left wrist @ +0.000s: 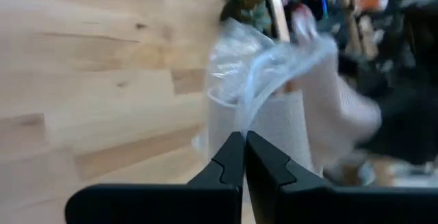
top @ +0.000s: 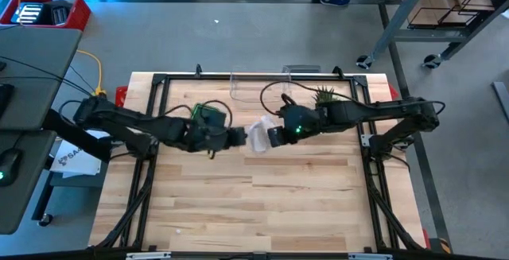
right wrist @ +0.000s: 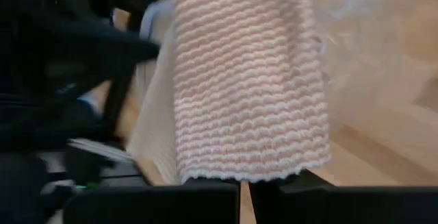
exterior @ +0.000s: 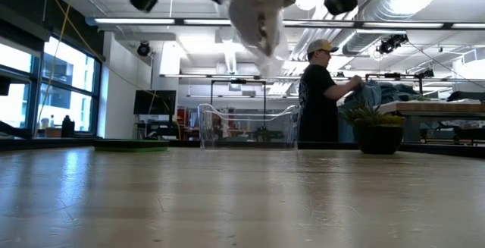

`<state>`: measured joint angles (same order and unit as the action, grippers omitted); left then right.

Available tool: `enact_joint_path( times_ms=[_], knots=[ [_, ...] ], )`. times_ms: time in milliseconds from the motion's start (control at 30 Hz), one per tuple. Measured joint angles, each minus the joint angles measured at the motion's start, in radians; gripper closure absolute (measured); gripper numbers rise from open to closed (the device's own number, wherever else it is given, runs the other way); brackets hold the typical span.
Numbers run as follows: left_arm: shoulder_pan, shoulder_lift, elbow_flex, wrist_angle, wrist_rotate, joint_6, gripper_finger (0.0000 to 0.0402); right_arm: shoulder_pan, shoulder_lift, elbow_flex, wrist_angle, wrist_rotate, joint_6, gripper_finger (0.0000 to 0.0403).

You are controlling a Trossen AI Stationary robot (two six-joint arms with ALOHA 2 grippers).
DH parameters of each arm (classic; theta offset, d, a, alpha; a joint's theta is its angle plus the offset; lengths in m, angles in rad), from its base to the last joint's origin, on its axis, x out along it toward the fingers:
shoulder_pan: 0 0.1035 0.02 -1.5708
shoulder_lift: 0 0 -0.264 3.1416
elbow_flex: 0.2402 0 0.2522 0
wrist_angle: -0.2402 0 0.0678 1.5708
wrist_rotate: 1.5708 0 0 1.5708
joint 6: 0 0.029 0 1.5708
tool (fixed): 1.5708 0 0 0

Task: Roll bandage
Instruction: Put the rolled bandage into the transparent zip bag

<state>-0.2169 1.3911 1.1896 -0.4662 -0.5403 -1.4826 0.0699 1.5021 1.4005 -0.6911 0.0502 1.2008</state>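
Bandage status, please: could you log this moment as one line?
bandage: held above table | left gripper: shut on wrapper | right gripper: shut on bandage

Two dark, jointed arms are seen, each with a small green light glowing near the wrist. A black cable is looped behind the right arm. Each pincer is formed of two black, angular fingers.

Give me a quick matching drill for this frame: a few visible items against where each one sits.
Items:
1. pale knitted bandage
2. potted green plant
3. red plastic bin
4. clear plastic container

Places:
A. on the grey side table, top left in the high view
B. between the two claws above the table's middle
C. far edge, at the centre
D. far edge, by the right arm

Pairs: 1-B, 2-D, 3-A, 4-C
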Motion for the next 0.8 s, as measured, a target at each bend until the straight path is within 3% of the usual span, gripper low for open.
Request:
enact_joint_path(
  times_ms=[100,200,267,367,433,500,600,800],
  knots=[
    [0.026,0.013,0.000,0.129,0.003,0.018,0.0401,0.036,0.001,0.052,-0.158,0.075,-0.025,0.0403],
    [0.043,0.017,0.003,0.204,0.046,0.087,0.0401,0.039,0.020,0.030,-0.313,-0.003,0.022,0.0403],
    [0.052,0.030,-0.002,0.232,0.094,0.098,0.0401,0.037,0.027,0.031,-0.273,-0.029,0.028,0.0403],
    [0.053,0.048,0.005,0.245,0.082,0.108,0.0401,0.077,0.000,0.075,-0.126,0.124,0.024,0.0403],
    [0.057,0.070,0.002,0.256,0.106,0.030,0.0401,0.062,0.010,0.074,-0.179,0.056,0.020,0.0403],
    [0.057,0.096,-0.002,0.333,0.158,0.073,0.0401,0.047,0.031,0.063,-0.254,0.002,0.032,0.0403],
    [0.050,0.103,0.004,0.403,0.174,0.103,0.0401,0.048,0.035,0.062,-0.195,0.059,0.029,0.0403],
    [0.026,0.088,-0.001,0.341,0.256,0.063,0.0401,0.047,0.034,0.063,-0.211,-0.022,0.049,0.0403]
  ],
)
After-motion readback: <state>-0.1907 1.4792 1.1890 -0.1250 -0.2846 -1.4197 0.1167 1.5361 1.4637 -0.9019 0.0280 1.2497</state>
